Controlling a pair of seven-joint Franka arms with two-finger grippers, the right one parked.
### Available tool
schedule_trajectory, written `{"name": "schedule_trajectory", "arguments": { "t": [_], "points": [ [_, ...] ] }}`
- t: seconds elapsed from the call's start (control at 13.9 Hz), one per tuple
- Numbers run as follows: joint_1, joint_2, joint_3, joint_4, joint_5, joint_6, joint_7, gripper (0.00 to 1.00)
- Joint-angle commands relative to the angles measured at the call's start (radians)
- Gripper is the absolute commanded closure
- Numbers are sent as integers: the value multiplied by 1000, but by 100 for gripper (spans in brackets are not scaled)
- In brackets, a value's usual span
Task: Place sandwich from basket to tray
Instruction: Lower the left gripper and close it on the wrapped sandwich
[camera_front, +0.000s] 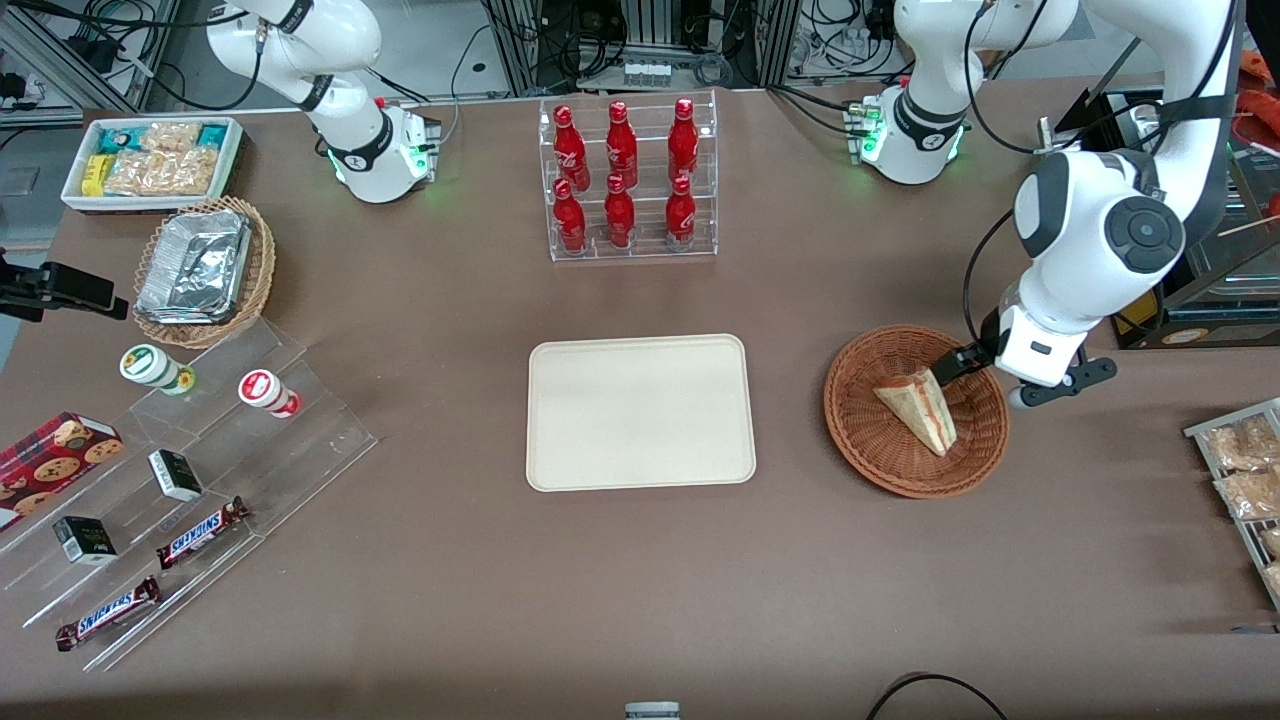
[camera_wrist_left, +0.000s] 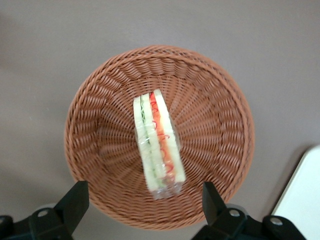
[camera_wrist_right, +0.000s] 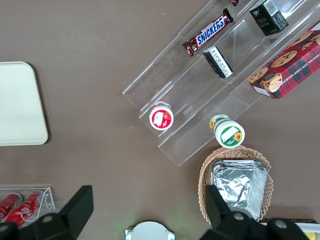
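Gripper (camera_wrist_left: 141, 205) hangs over the basket (camera_front: 868, 445) rim, fingers (camera_wrist_left: 74, 202) spread wide, nothing held — sandwich (camera_front: 920, 408) lies on edge in the basket at right of centre in the front view, tray (camera_front: 640, 412) mid-frame, bare.

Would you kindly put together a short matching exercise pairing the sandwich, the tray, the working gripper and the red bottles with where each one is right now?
Things:
1. sandwich
2. tray
3. gripper
4. red bottles

Places or states:
A. bare, beside the basket
B. standing in a clear tiered rack
C. lying in the basket
D. open, above the basket

Pairs: 1-C, 2-A, 3-D, 4-B
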Motion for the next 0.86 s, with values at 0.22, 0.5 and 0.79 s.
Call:
{"name": "schedule_trajectory", "arguments": {
  "t": [0.22, 0.5, 0.79],
  "points": [
    [-45, 59, 3, -36, 5, 134, -447, 0],
    [-48, 99, 4, -58, 5, 169, -456, 0],
    [-48, 159, 4, -59, 5, 212, -465, 0]
  ]
}}
